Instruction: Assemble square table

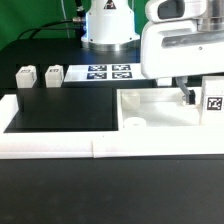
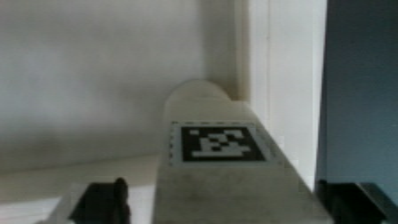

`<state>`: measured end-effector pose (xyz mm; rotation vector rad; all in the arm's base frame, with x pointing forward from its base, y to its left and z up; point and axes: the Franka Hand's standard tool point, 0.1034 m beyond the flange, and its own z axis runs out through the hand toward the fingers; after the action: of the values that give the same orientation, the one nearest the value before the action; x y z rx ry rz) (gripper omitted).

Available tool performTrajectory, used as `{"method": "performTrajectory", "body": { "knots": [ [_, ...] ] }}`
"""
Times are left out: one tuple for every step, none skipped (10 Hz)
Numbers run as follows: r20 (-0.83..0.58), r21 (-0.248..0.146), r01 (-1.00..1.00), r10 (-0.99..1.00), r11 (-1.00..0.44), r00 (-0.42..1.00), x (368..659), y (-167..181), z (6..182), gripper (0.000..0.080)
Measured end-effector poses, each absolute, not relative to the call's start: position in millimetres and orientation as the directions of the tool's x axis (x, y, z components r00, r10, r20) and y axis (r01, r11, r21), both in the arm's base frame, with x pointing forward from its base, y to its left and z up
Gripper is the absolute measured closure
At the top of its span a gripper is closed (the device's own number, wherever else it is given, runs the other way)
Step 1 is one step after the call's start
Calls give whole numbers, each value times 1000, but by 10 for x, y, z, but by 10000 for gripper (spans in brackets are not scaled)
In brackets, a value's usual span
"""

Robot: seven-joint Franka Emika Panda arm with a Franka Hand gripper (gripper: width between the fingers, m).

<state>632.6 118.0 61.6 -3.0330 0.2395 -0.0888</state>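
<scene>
my two-finger pincer (image 2: pixel 226 200) straddles a blocky white plastic leg (image 2: pixel 217 140) bearing a square tag; whether i clamp it i cannot tell. it stands at the flat white square tabletop panel (image 1: pixel 155 105), near the table's edge on the exterior view's right.

Setting: robotics laboratory bench.
Evidence: black-covered table (image 1: pixel 60 112); robot arm base (image 1: pixel 107 25) mounted at its far edge; marker board (image 1: pixel 108 72) lying flat in front of that base; low white border wall (image 1: pixel 50 148) across the middle of the table; small white leg (image 1: pixel 25 77) bearing a black-and-white square tag.
</scene>
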Motion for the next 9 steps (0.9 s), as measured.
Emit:
{"method": "performTrajectory", "body": {
  "knots": [
    [41, -106, -242, -247, -964, 968, 6325, 1183, 615, 416],
    [32, -108, -309, -314, -945, 949, 6321, 1176, 611, 511],
    [25, -110, -368, -373, -923, 928, 6322, 1173, 611, 511],
    [16, -113, -438, -443, -892, 896, 6323, 1166, 611, 511],
    [-1, -116, -553, -557, -825, 831, 6327, 1154, 611, 511],
    [-14, -118, -637, -640, -762, 768, 6330, 1143, 612, 511],
    [-31, -123, -706, -709, -697, 705, 6333, 1128, 612, 511],
    [-65, -124, -813, -813, -569, 579, 6328, 1122, 609, 511],
    [-91, -117, -884, -881, -453, 464, 6321, 1127, 606, 509]
  ]
}}
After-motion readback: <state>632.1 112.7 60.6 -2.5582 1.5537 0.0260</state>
